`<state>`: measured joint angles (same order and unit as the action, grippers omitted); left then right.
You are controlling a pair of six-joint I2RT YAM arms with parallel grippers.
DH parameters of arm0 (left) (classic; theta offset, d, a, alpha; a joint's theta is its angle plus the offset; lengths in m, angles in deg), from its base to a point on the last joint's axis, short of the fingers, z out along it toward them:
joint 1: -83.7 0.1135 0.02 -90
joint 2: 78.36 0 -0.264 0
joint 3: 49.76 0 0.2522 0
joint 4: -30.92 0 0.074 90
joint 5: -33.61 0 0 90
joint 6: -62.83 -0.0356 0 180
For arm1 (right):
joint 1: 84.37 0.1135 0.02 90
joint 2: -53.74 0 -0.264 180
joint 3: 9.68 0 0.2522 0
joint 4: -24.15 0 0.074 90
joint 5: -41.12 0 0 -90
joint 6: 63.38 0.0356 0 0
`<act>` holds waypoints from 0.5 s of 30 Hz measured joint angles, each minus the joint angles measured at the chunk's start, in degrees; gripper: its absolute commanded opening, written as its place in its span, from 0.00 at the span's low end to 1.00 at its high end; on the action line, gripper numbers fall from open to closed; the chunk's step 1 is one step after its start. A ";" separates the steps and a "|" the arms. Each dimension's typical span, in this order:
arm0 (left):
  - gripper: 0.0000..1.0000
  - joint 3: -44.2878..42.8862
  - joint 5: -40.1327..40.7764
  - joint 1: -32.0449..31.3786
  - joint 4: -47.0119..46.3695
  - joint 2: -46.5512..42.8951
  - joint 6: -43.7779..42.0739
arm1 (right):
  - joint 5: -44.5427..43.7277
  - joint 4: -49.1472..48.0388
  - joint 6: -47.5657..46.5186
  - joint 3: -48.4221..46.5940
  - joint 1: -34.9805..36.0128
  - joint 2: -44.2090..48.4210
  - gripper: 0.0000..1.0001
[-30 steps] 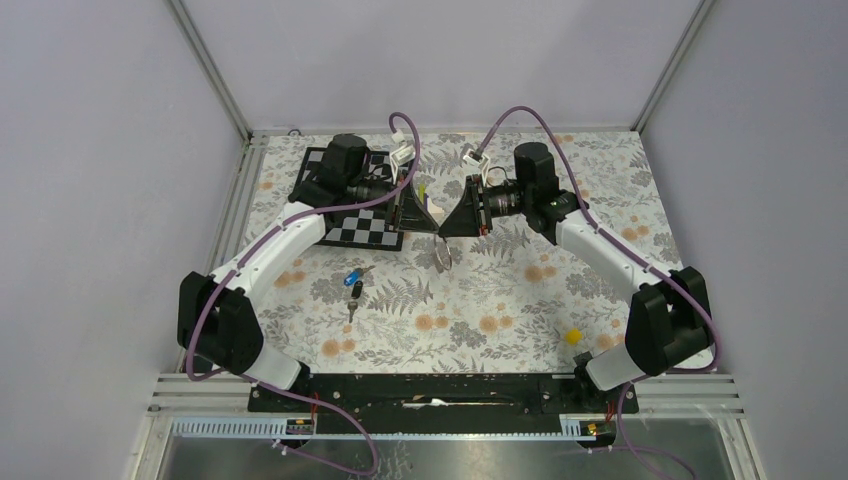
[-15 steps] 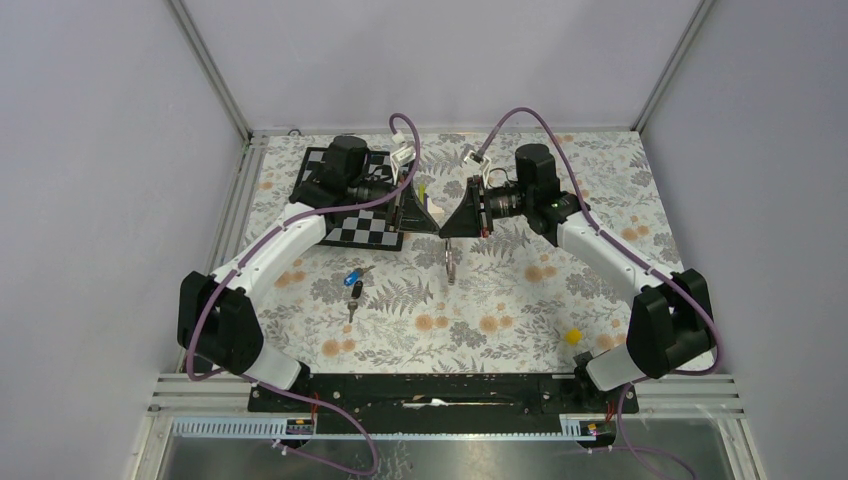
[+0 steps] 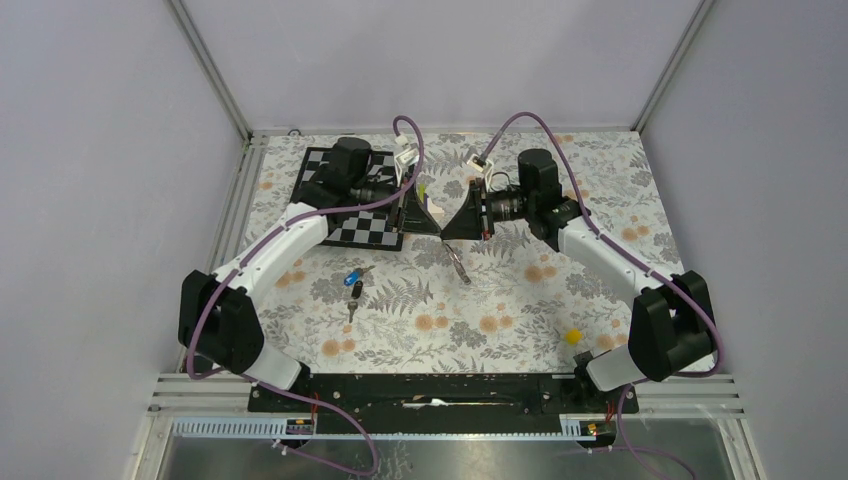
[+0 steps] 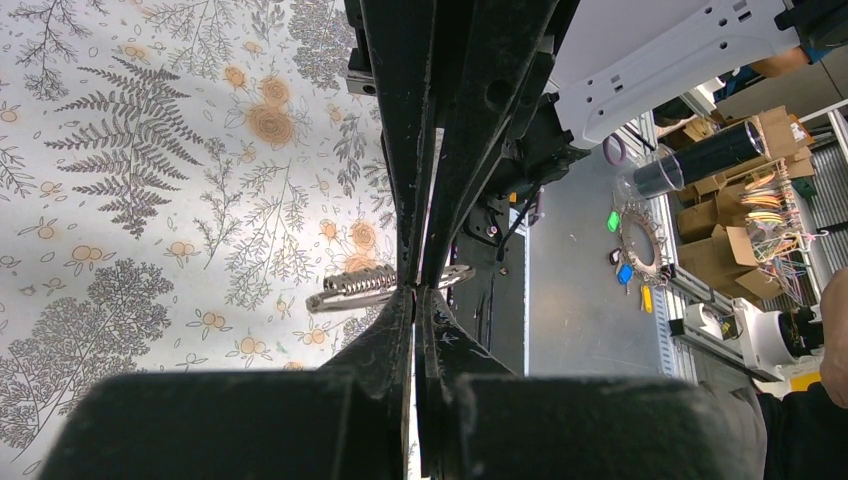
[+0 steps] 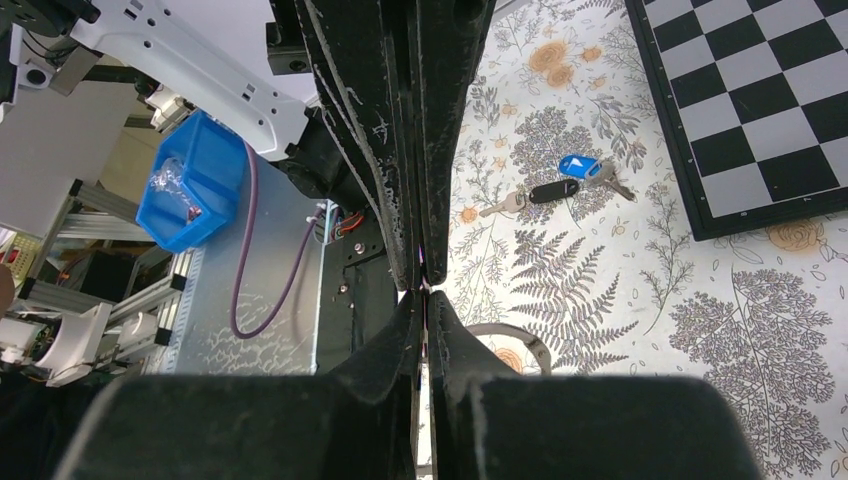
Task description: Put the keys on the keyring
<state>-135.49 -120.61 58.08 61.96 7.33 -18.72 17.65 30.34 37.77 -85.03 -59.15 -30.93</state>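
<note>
Left of centre on the worktop (image 3: pixel 500 300), nearer the left arm, keys (image 3: pixel 353 287) lying lengthwise near-to-far; beyond and rightward, left tool (image 4: pixel 415 292) and right tool (image 5: pixel 424 290) pinched narrow, tip to tip, on the dangling keyring (image 3: pixel 460 264).

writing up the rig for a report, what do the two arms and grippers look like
Both arms match: white shells on the left arm and right arm, bulky black joints, a purple cable looping along each. The left gripper and right gripper have long, scuffed black fingers tapering to narrow tips.
</note>
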 measured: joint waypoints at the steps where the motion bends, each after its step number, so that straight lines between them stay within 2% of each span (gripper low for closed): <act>1: 0.00 -0.07 0.02 0.00 0.07 0.11 0.00 | 0.00 -0.07 0.04 0.02 0.00 0.02 0.00; 15: 0.00 -3.56 0.26 -0.96 4.63 3.63 -1.31 | -0.13 -3.41 1.36 2.71 -0.42 0.20 0.00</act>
<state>-139.05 -120.35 57.12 66.59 10.96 -20.03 17.51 26.93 39.13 -82.32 -59.57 -30.73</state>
